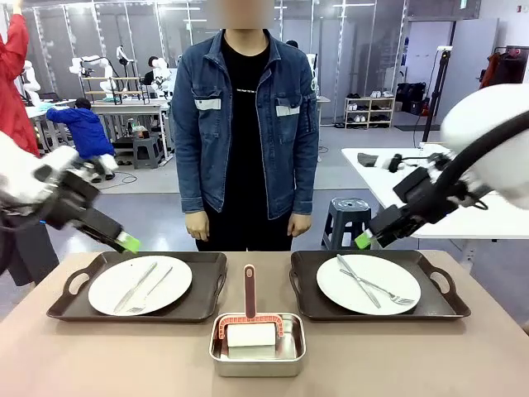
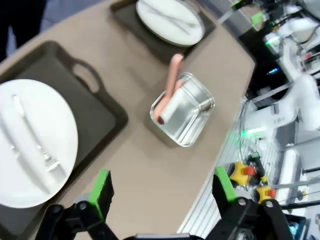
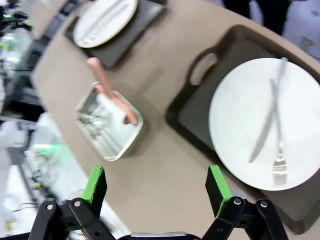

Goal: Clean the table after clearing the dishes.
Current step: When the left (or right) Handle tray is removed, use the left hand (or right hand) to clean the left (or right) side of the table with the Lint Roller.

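- Front view: the beige counter [image 1: 124, 356] carries two dark brown trays side by side. The left tray [image 1: 211, 285] holds the left plate [image 1: 178, 277], with a knife [image 1: 136, 287] and fork [image 1: 153, 289] lying side by side. The right tray [image 1: 438, 304] holds the right plate [image 1: 397, 277], with crossed cutlery [image 1: 364, 283].
- Between the trays, nearer the robot's edge, a small steel pan [image 1: 258, 364] holds a white block [image 1: 251, 335] and a tool with a reddish handle [image 1: 250, 289]. The handle points toward the person [image 1: 245, 124], who stands at the far side with arms hanging.
- The left hand [image 1: 128, 242] hangs in the air by the left tray's far rim, and the right hand [image 1: 364, 240] by the right tray's far rim. Neither touches anything. Both are seen side-on here, so the gap between the fingers is not plain.
- Left wrist view: the left hand's green pads [image 2: 100, 192] stand wide apart with nothing between them, so it is released. Below lie bare counter, the left plate on its tray and the pan farther on. This view adds the counter's robot-side edge, with red push-buttons [image 2: 245, 172] beyond it.
- Right wrist view: the right hand's fingertips [image 3: 95, 187] are likewise spread and empty, so it is released too. The right plate lies close below, its fork tines clear, and the tray's handle cut-out [image 3: 202, 70] faces the pan.
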Controlling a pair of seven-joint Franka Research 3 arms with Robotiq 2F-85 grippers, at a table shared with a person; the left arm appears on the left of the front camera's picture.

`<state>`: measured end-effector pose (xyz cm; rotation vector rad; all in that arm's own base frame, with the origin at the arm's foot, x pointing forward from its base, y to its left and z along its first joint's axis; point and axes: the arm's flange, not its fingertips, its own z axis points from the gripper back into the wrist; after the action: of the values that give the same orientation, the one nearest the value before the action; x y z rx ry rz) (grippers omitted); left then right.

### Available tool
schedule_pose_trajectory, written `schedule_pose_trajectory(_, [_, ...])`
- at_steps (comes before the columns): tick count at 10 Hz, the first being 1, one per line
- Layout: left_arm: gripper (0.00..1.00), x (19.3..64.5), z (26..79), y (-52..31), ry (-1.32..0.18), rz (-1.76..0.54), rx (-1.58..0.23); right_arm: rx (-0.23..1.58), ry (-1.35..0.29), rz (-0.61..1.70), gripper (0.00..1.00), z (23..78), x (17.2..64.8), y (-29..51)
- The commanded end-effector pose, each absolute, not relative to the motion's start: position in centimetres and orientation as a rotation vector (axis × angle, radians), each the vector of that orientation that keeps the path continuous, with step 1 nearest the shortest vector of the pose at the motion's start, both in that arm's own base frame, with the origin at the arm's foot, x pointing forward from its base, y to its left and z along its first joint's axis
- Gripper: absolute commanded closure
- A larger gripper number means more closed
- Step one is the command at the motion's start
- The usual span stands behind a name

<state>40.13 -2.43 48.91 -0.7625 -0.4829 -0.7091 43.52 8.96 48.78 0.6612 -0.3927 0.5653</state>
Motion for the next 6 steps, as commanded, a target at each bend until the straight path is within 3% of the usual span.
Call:
schedule_pose_trajectory(1, [0.00,39.7,47.9,5.4,-0.468,-0.601,-0.958,0.884,-0.319,0.431,0.00,48.0,44.4,2.9])
schedule_pose_trajectory(6, [0.00,31.8,44.1,23.3,-0.617,-0.235,-1.005,1.062,-0.403,0.025,0.00,43.7,39.8,-15.9])
